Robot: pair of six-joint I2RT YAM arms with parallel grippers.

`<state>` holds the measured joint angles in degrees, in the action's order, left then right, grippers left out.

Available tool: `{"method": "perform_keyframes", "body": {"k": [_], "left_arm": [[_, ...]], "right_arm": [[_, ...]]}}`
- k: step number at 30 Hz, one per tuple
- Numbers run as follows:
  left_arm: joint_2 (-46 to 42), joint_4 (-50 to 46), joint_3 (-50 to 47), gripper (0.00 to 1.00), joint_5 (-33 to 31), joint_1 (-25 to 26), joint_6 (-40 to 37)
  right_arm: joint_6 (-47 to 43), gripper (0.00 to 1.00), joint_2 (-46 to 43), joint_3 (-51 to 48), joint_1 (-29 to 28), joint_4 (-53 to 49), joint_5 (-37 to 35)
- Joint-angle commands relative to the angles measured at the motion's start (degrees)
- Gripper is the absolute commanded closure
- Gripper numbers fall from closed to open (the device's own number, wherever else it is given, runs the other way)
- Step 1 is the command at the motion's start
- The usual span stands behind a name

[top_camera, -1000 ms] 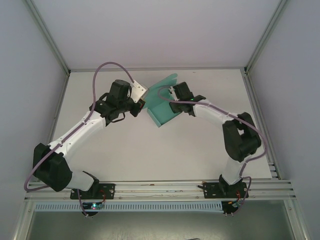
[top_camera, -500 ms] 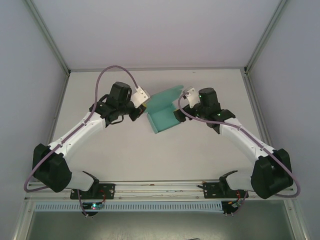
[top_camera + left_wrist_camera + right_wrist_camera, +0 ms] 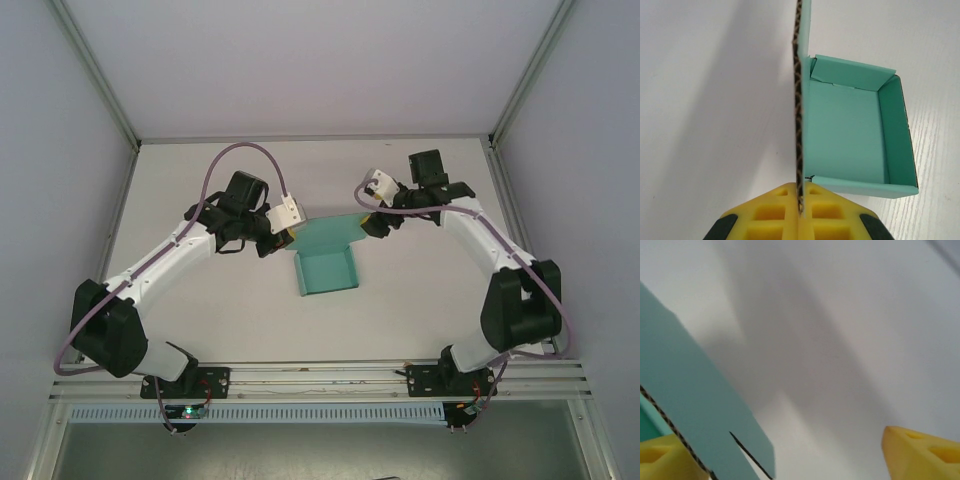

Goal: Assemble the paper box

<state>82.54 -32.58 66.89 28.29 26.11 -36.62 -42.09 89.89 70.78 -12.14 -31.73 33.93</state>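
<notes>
The teal-green paper box (image 3: 328, 270) lies mid-table as a low open tray with its walls folded up and a lid panel (image 3: 331, 232) rising at its far side. My left gripper (image 3: 283, 237) is shut on the left edge of that panel. In the left wrist view the yellow fingers (image 3: 775, 217) pinch the card edge-on (image 3: 799, 110), with the tray (image 3: 847, 132) to the right. My right gripper (image 3: 371, 226) stands open at the panel's right end. Its yellow fingertips (image 3: 920, 452) are wide apart, and the teal flap (image 3: 690, 405) lies against the left one.
The white table (image 3: 420, 290) is boxed in by grey walls with metal rails at the back and sides (image 3: 510, 95). Purple cables loop over both arms (image 3: 240, 150). The arm bases sit on the rail at the near edge (image 3: 320, 375).
The box has turned square to the table and come nearer. The right arm has swung its elbow out to the right, its gripper sliding to the panel's right end. The left gripper keeps its hold.
</notes>
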Motion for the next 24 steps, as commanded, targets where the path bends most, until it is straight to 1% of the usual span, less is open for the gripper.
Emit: {"method": "perform_keyframes", "body": {"k": [1,5,6,7,8,10,12,14,16,18,21,23,24], "left_arm": [[1.1,-1.2,1.5,1.00,1.1,-1.0,-2.0],[2.2,-0.3,2.3,1.00,-0.5,-1.2,-0.3],[2.4,0.2,2.3,1.00,-1.0,-1.3,0.1],[2.6,1.0,2.2,1.00,-1.7,-1.5,0.9],[2.8,1.8,2.1,1.00,-2.3,-1.5,1.6],[3.3,2.2,2.1,1.00,-2.4,-1.6,2.2],[3.8,2.3,2.3,1.00,-2.1,-1.6,2.4],[4.5,2.4,2.7,1.00,-1.9,-1.7,2.9],[5.1,2.1,3.0,1.00,-1.6,-1.7,3.0],[5.6,2.5,2.9,1.00,-2.5,-1.6,3.3],[6.1,3.1,2.6,1.00,-4.4,-1.7,3.9],[6.5,3.0,2.4,1.00,-5.4,-1.6,3.7],[6.7,3.0,2.3,1.00,-5.8,-1.7,3.6]], "right_arm": [[-8.5,0.24,3.7,4.0,-0.6,-10.9,6.9],[-9.2,0.47,6.8,6.0,-1.1,-13.8,5.6],[-9.3,0.55,7.0,6.0,-1.1,-14.1,5.4],[-9.7,0.60,7.2,6.0,-1.1,-14.7,5.1],[-9.8,0.62,7.4,6.0,-1.1,-15.1,4.9],[-10.2,0.63,7.7,6.1,-1.2,-15.9,4.7],[-9.8,0.69,8.3,6.2,-1.3,-15.6,4.6],[-9.4,0.68,9.5,7.0,-1.9,-15.7,4.6],[-9.4,0.65,11.0,7.9,-2.5,-15.5,3.8],[-8.7,0.67,12.5,9.0,-2.7,-15.4,3.3],[-8.9,0.73,14.1,10.5,-2.7,-17.1,3.6],[-8.1,0.81,14.5,10.6,-2.7,-17.4,2.8],[-8.0,0.82,14.6,10.6,-2.7,-17.6,2.4]]}}
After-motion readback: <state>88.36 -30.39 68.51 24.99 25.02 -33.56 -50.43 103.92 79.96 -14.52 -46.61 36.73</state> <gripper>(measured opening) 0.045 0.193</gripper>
